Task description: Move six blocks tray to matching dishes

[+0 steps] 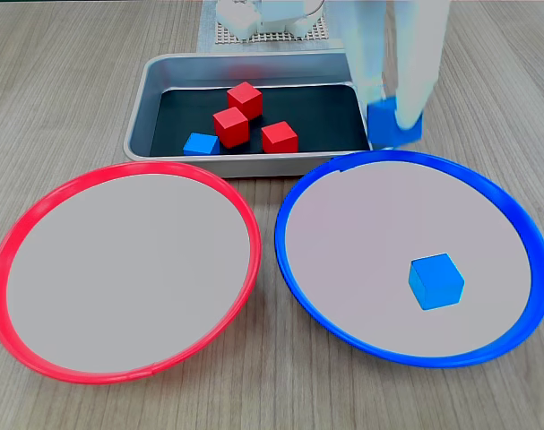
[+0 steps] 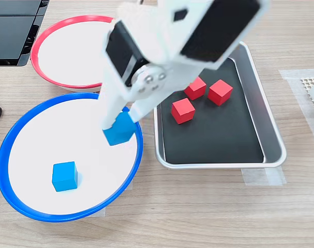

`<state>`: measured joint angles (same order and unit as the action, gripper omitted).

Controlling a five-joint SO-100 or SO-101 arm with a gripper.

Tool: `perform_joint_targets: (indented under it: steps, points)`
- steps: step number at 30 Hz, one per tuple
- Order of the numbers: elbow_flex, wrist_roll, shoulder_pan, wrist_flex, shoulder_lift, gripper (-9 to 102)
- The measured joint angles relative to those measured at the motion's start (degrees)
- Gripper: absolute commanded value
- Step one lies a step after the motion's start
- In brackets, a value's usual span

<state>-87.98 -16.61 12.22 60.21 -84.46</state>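
My white gripper [image 1: 392,115] is shut on a blue block [image 1: 395,127] and holds it above the tray side of the blue-rimmed dish [image 1: 289,260]. In the other fixed view the held blue block [image 2: 119,130] hangs over the right part of that dish [image 2: 22,206], with the gripper [image 2: 120,123] around it. Another blue block [image 1: 436,280] [image 2: 64,175] lies in this dish. The silver tray [image 1: 151,90] [image 2: 273,134] holds three red blocks [image 1: 244,98] [image 1: 230,126] [image 1: 279,137] and one blue block [image 1: 201,143]. Nothing lies in the red-rimmed dish [image 1: 12,233] [image 2: 43,72].
A white mesh mat [image 1: 272,36] [image 2: 313,85] lies behind the tray, by the arm's base. A black device [image 2: 12,26] sits at the top left corner in one fixed view. Tape strips [image 2: 260,175] hold the tray to the wooden table.
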Motion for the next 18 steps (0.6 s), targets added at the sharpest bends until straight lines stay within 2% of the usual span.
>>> perform_joint_targets:
  steps: [2,6,8,10,13,15,18]
  points:
    - [0.00,-0.53,0.09,-4.04,3.34,8]
    - [0.53,-0.44,0.09,-6.06,6.94,18]
    - [0.70,-0.09,0.09,-6.33,7.38,17]
    - [0.79,-0.09,0.09,-6.15,7.38,10]
    - [1.23,-2.02,0.09,-1.23,6.94,0]
    - [1.23,-4.92,-0.44,3.60,5.01,0]
    - [0.35,-10.46,-2.64,15.38,0.00,0]
